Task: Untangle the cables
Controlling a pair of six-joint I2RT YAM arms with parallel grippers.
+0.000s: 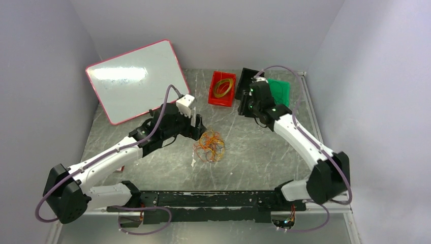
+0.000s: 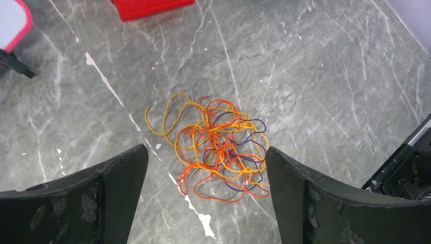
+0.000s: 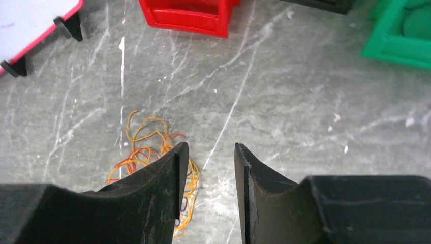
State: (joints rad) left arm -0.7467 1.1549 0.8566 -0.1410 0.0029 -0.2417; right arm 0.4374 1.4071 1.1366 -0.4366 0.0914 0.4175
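The cables (image 1: 209, 146) lie tangled on the bench (image 2: 315, 76) directly ahead of the left hand (image 2: 206, 148), spread wide and empty; the right hand (image 3: 209, 147), narrowly parted and empty, is farther, the tangle to its left.

Likely lab: walled robot table (image 1: 254, 152)

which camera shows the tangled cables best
The left wrist view: the cables lie in mid-frame, whole and close, with yellow, orange and purple loops told apart. The top external view shows them only as a small clump. In the right wrist view the right gripper hides part of them.
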